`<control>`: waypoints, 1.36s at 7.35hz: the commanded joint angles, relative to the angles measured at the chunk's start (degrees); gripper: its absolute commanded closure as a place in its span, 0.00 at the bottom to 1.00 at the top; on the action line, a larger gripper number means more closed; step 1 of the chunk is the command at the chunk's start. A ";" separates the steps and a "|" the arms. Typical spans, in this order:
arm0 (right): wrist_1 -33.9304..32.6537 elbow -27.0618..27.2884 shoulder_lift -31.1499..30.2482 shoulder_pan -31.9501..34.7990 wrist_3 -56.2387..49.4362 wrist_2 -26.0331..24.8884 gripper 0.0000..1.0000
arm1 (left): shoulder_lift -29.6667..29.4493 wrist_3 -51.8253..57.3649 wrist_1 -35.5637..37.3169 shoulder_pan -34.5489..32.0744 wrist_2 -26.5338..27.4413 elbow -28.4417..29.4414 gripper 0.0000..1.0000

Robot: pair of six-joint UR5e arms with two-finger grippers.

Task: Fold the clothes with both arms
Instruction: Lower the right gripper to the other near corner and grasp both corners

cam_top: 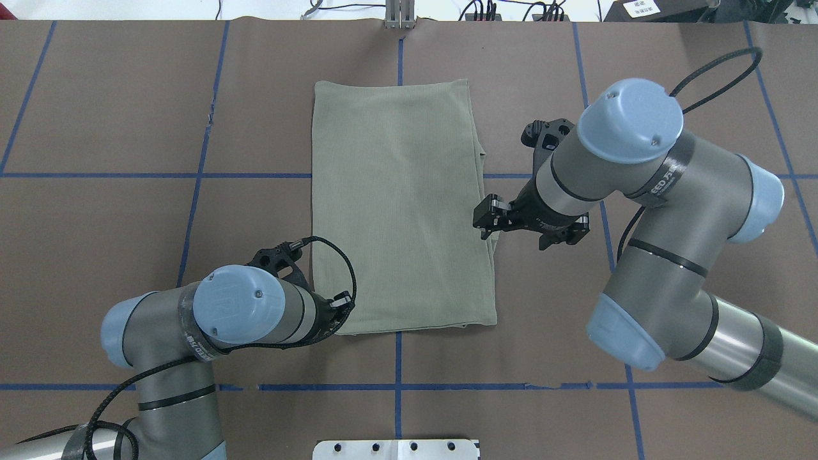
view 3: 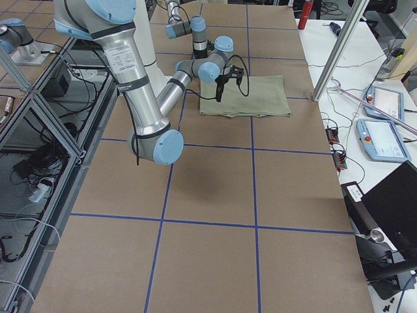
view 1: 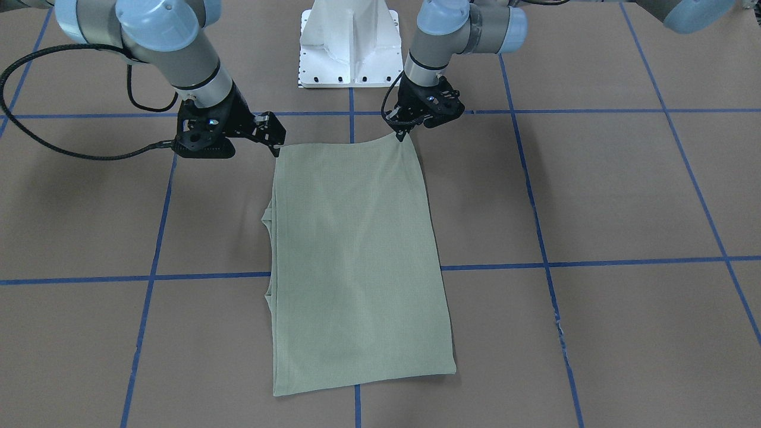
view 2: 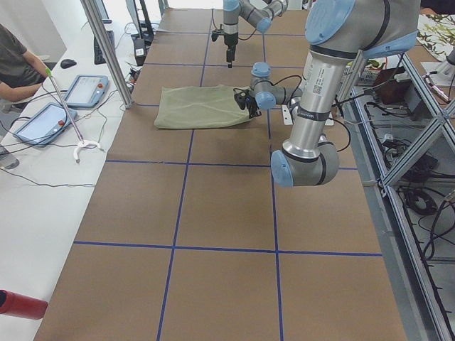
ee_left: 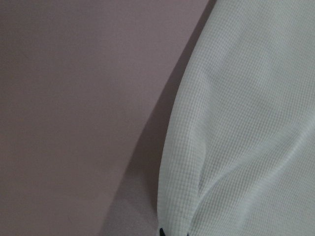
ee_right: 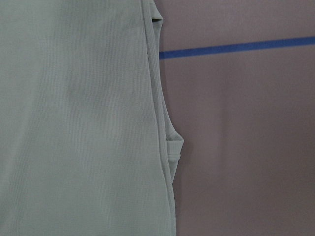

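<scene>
Sage-green knit shirt [view 1: 357, 267] lay folded into a long rectangle at the middle of the brown desk [view 1: 594, 190], across a blue tape line [view 1: 624, 261]. Slivers of tucked layers [view 1: 267, 217] peeked from its right long edge. At the end near the white pedestal [view 1: 349, 41], the left end effector [view 1: 403, 134] pinched the left corner up into a small peak. From overhead, the wrist [cam_top: 281, 313] hid its fingers. The right end effector [view 1: 277, 147] hovered high by the right long edge. Whether it was spread or closed could not be told, but it did not touch the cloth.
</scene>
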 commanded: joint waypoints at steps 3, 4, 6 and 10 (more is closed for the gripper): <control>0.05 0.23 0.34 -15.55 28.34 -14.66 0.00 | -0.19 0.02 0.13 0.03 -0.11 -1.02 1.00; -0.03 0.05 0.87 -16.72 32.87 -17.06 0.00 | -0.36 -0.07 0.13 0.03 -0.11 -1.02 1.00; 0.05 -1.61 1.48 -17.17 37.83 -18.30 0.00 | -0.36 -0.07 0.13 0.03 -0.11 -1.02 1.00; 0.14 -7.41 3.60 -16.99 38.02 -19.54 0.00 | -0.45 -0.07 0.13 0.12 -0.11 -1.02 1.00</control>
